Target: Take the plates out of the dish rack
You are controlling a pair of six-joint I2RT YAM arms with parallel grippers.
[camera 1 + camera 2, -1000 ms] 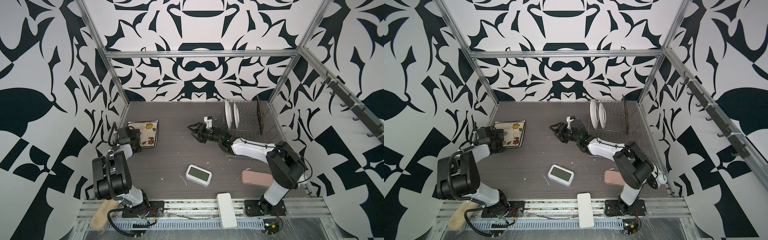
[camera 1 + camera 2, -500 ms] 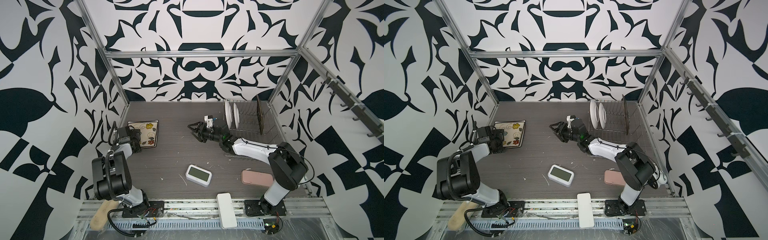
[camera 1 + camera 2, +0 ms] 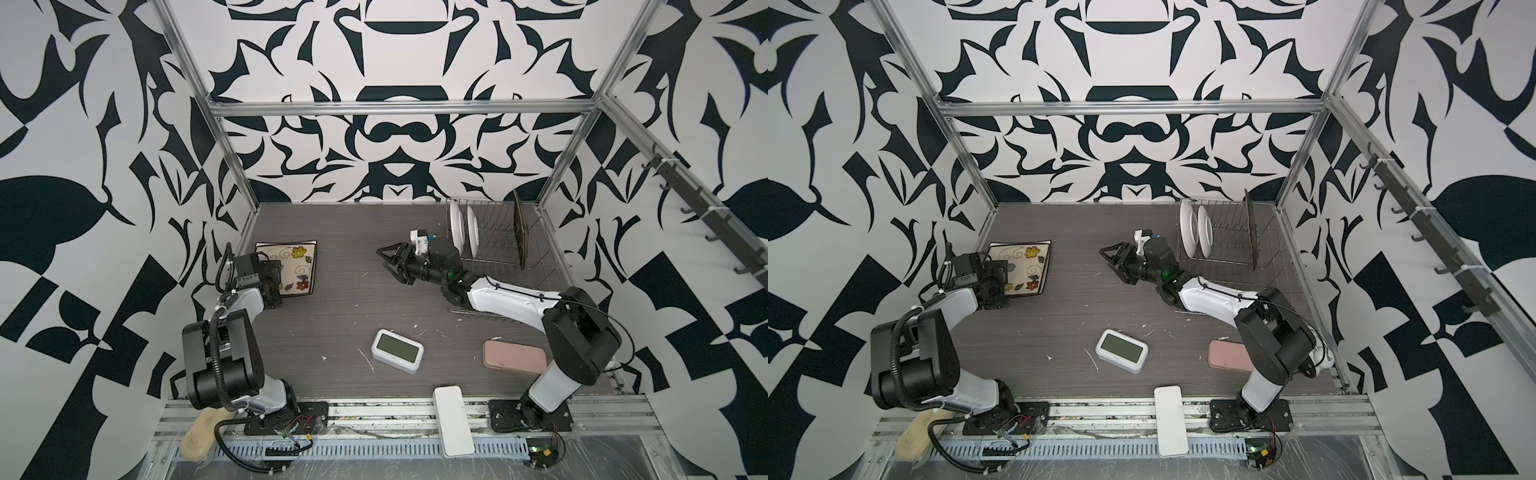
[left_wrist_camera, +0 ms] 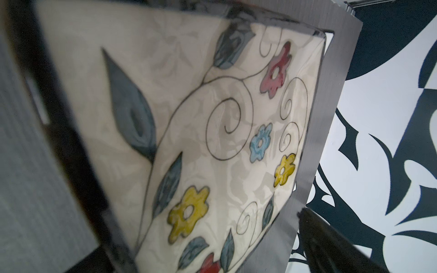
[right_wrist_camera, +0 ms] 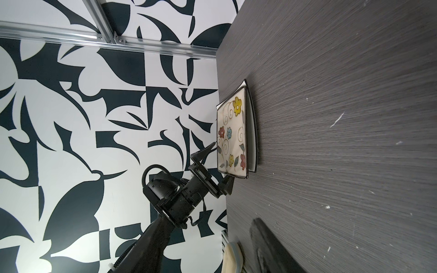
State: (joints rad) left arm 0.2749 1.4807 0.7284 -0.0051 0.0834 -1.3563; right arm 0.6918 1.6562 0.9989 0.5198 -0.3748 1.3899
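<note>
The left fingers [image 5: 224, 161] are spread wide at a corner of the floral plate [image 3: 291, 266]. One finger is seen beyond the plate's edge and the other is seen by its edge. Nothing is pinched, and it cannot be told if the plate is touched. The floral plate is laid flat on a white plate [image 5: 252, 132]. Both are laid on the worktop [image 3: 340, 232], right in front of the left fingers.

The right fingers [image 3: 392, 267] are held apart, and nothing is seen between them. They are placed over the middle of the worktop and are pointed toward the floral plate, which is well apart from them. The rack [image 3: 494, 260] is found behind the right fingers, close to the wrist. Three plates are stood on edge in it. Two round plates [image 3: 456, 226] are set side by side at the end nearest the right fingers. A dark plate [image 3: 520, 228] is set at the end farthest from them, and bare prongs are seen in between.

A clock [image 3: 397, 351] and a pink case [image 3: 513, 359] are laid on the worktop, well apart from both pairs of fingers.
</note>
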